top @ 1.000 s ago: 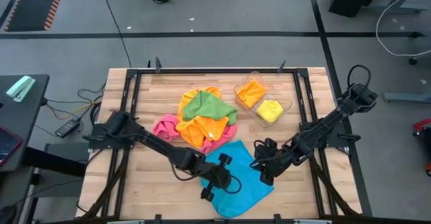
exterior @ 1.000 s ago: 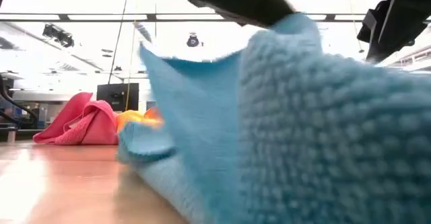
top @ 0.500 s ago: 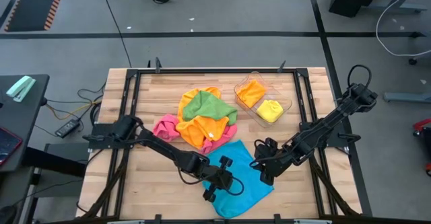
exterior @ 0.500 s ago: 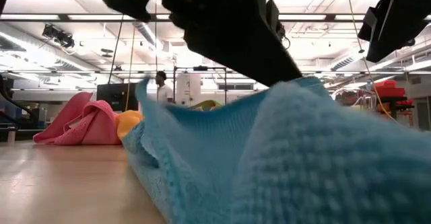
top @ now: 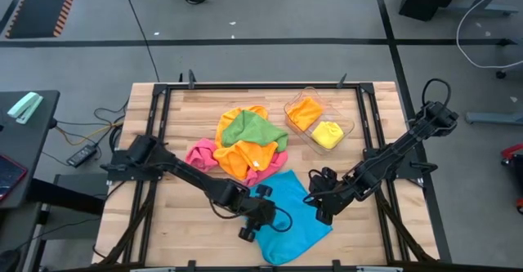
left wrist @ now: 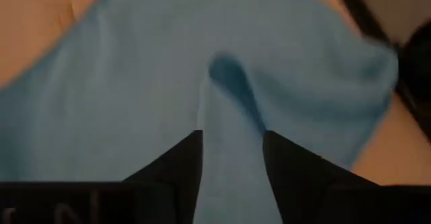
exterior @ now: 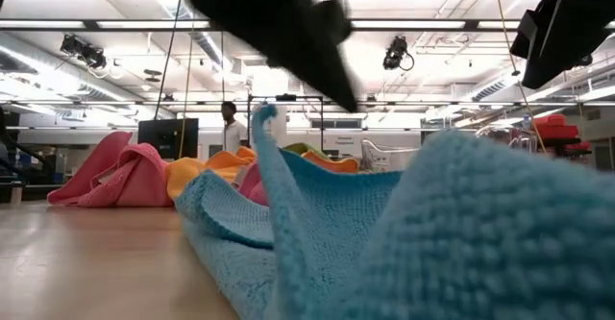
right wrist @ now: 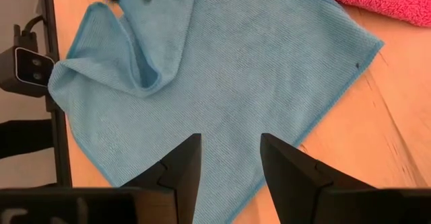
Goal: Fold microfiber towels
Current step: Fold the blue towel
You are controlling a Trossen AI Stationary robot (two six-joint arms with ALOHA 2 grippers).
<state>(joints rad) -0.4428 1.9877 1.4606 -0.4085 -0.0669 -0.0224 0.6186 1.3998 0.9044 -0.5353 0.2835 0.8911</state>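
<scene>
Towels cover part of the wooden worktop [top: 176, 117], where a blue microfiber towel [top: 290, 211] lies spread near the front edge, one corner of it rumpled into a raised fold. The left end effector [top: 252, 223] hovers at that towel's left edge, its fingers [left wrist: 176, 158] parted with blue cloth showing in the gap between them; whether they touch the cloth is not clear. The right end effector [top: 320, 209] waits at the towel's right edge, its fingers [right wrist: 291, 160] apart over the blue fabric and gripping nothing. Behind the blue towel sits a heap of pink [top: 201, 154], orange [top: 245, 159] and green [top: 255, 129] towels, piled against one another. Farther back on the right, a clear plastic tray [top: 350, 128] holds an orange cloth [top: 305, 112] and a yellow cloth [top: 328, 133] side by side. A person [exterior: 231, 126] stands in the room beyond.
</scene>
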